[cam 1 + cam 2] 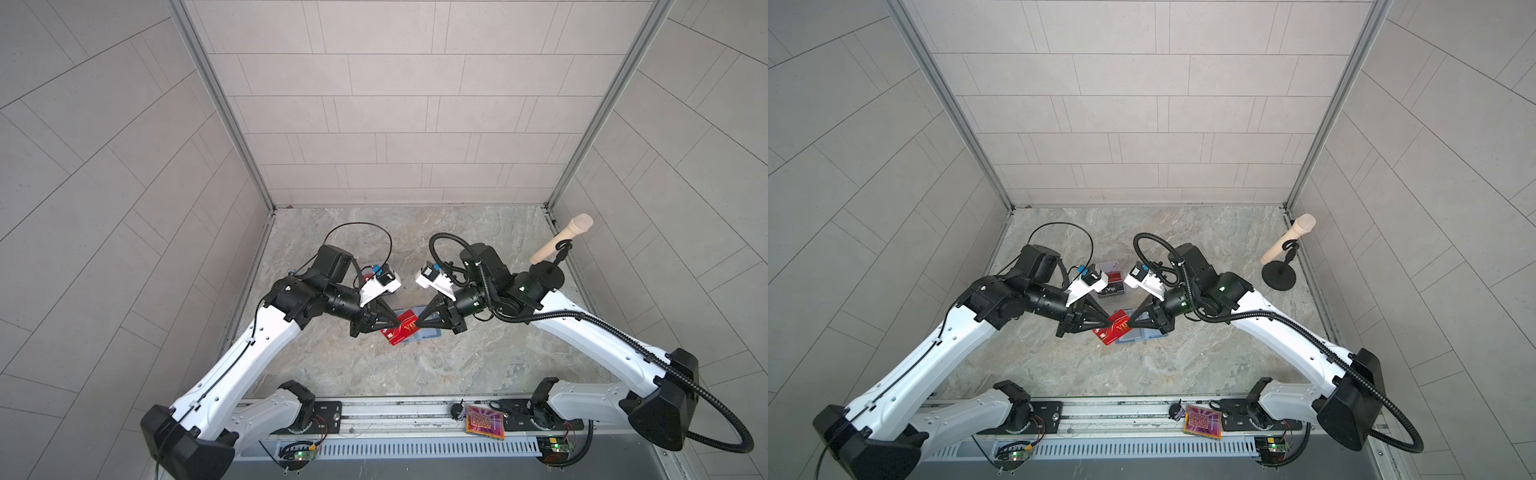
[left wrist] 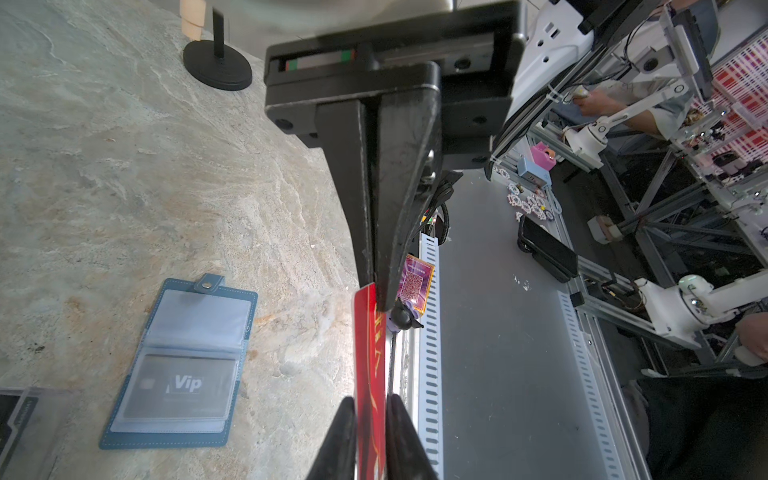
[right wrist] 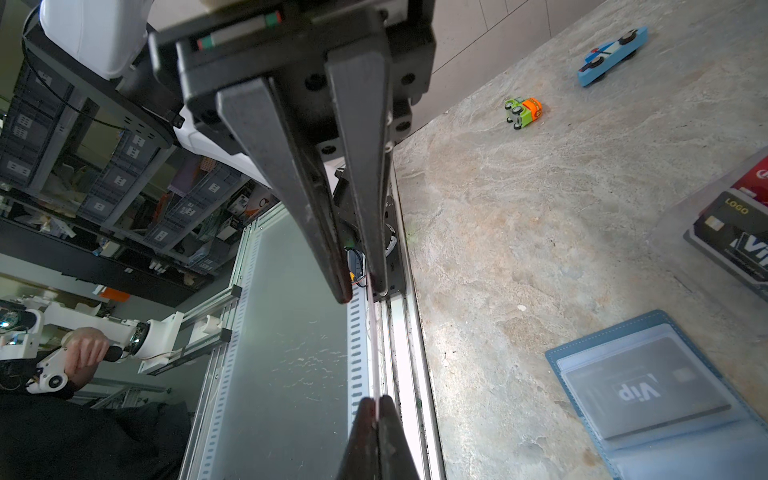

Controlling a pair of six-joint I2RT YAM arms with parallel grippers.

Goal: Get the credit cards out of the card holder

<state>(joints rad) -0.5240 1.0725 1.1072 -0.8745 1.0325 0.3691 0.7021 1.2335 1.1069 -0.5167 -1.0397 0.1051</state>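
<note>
In both top views the red credit card (image 1: 401, 331) (image 1: 1115, 329) hangs in the air between my two grippers, just above the open slate-blue card holder (image 1: 428, 333) (image 1: 1144, 337). My left gripper (image 1: 395, 322) (image 1: 1106, 322) (image 2: 370, 401) is slightly open around one end of the red card (image 2: 368, 332). The right gripper (image 1: 417, 324) (image 1: 1129, 323) (image 3: 376, 401) pinches the opposite end, seen edge-on in the right wrist view. The holder (image 2: 183, 365) (image 3: 665, 395) lies flat on the table. A dark grey "Vip" card (image 2: 183, 384) (image 3: 640, 388) sits in one of its clear sleeves.
A clear acrylic stand (image 1: 1112, 282) (image 3: 739, 232) holding cards is behind the grippers. A toy microphone on a black base (image 1: 561, 241) stands at the back right. An orange-pink tile (image 1: 485, 422) lies on the front rail. Two toy cars (image 3: 523, 111) (image 3: 611, 56) lie on the table.
</note>
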